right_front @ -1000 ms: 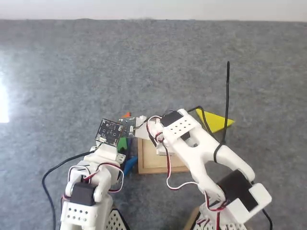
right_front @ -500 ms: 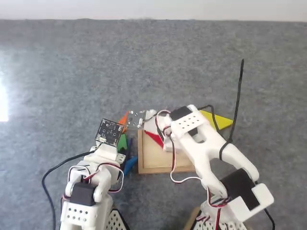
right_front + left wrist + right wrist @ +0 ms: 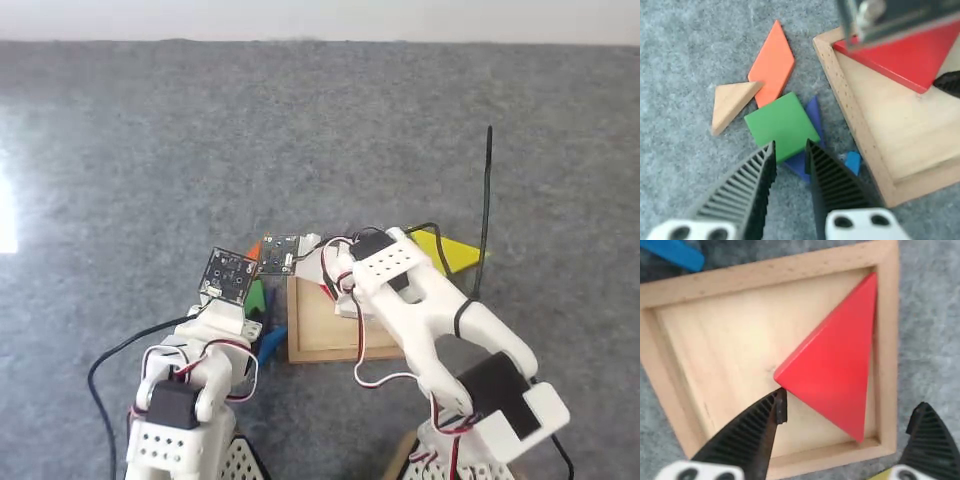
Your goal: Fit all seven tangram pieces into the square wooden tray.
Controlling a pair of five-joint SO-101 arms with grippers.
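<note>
While the red triangle (image 3: pixel 832 365) is seated in a tray (image 3: pixel 315 338) corner, lower centre of the high view, right fingers (image 3: pixel 755 435) are spread over it and left fingers (image 3: pixel 755 185) held slightly parted above the green square (image 3: pixel 781 125).

We see a grey, speckled, felt-like mat (image 3: pixel 300 120) lying directly beneath the left gripper (image 3: pixel 790 145). It also shows on either side of the right gripper (image 3: pixel 852 410) and stretches well ahead of both. Far ahead of the grippers, a pale wall strip (image 3: pixel 320 20) runs along the mat's far edge. Well off to the left gripper's left, we notice a bright patch of glare (image 3: pixel 8 215) on the mat.
</note>
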